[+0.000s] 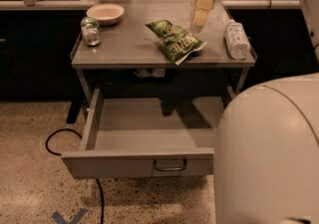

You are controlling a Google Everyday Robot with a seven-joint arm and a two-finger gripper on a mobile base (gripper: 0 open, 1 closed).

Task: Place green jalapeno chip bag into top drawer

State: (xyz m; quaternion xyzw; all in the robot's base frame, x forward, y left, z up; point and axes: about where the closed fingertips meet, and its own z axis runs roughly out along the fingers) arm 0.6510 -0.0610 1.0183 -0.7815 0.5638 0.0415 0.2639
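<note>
Over the back right of the bench (pixel 124 51), the gripper (pixel 198 18) is hanging, holding nothing visible; whether its jaws are spread I cannot tell. The green jalapeno chip bag (pixel 174 41) is lying on the bench just front-left of it, with its long axis running back-left to front-right. The top drawer (pixel 124 164) is standing open below.

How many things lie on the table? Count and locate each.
4: bowl back left, can left edge, chip bag centre, bottle right. Gripper hovers above, between bag and bottle; it may hide more.
</note>
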